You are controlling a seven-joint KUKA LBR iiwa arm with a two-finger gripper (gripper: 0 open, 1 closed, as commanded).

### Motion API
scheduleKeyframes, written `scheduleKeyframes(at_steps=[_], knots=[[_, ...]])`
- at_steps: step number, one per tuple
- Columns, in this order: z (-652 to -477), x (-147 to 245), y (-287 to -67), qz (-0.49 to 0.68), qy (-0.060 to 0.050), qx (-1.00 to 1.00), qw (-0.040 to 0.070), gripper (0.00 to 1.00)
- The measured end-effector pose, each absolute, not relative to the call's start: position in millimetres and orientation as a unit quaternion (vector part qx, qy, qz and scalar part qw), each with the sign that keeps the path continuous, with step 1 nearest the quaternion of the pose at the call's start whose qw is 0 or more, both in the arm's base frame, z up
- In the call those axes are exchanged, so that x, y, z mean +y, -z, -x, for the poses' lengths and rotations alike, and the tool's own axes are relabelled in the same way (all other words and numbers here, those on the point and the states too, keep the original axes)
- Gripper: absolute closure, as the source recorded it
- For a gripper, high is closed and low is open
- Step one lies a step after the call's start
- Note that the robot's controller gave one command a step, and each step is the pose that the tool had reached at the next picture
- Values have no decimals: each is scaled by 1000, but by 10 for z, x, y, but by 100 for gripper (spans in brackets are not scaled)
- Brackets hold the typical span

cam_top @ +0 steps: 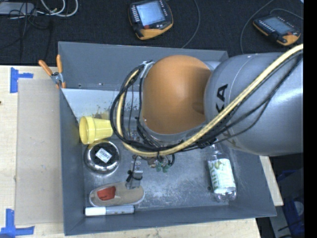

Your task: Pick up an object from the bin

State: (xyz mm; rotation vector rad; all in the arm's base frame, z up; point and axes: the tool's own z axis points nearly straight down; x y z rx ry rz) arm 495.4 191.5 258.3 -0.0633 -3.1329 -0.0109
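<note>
One beige shoe, by bin's (pixel 183 197) near edge, overhung by gripper (pixel 132 178), poised at far rim, likely for rim pinch; jaw state cannot be told.

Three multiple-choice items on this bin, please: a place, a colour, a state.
1. In the bin, the clear bottle lies at the view's: A) left, B) right, C) middle.
2. The cup is: A) yellow, B) blue, C) red.
3. The cup: A) stands upright, B) lies on its side, C) stands upside down.
Answers: B, it is to the view's right of the gripper; A, its wall is plainly yellow; B, its side rests on the bin floor.
</note>
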Motion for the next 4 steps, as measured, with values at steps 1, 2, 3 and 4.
scheduleKeyframes(at_steps=[1, 2, 3, 4], knots=[[-5133, 2045, -694, -33, 4, -999, 2, 0], [-5143, 2044, -736, -31, 5, -999, 2, 100], [-5146, 2040, -720, -30, 5, -1000, 0, 0], [-5145, 2037, -729, -30, 5, -1000, 1, 100]])
